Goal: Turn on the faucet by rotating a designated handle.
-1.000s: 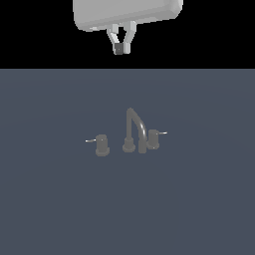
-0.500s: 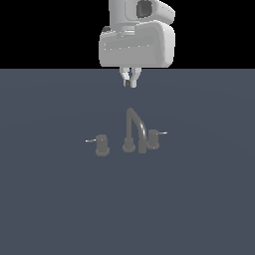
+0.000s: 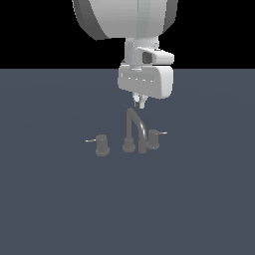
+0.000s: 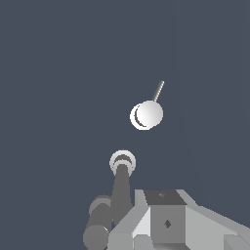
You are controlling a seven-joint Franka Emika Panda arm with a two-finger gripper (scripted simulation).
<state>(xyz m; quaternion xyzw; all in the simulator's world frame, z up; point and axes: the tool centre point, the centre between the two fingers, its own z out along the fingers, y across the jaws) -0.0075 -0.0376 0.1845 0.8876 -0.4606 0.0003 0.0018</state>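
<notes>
- Handle [image 3: 153, 140]: stubby knob just beside the faucet [image 3: 134, 133] on the exterior view's right; thin lever pointing out rightward, roughly level.
- Gripper [image 3: 138, 104]: above the spout's arch, fingers closed, holding nothing.
- Handle lies below the gripper and toward the exterior view's right; not touching.
- Wrist view: knob [image 4: 148, 115] seen from above, ahead of the fingers.

A bare simulated test scene, not a real room: a flat slate-blue floor [image 3: 50, 209] under a black void, with only a grey faucet [image 3: 134, 132] below the gripper [image 3: 138, 104].
</notes>
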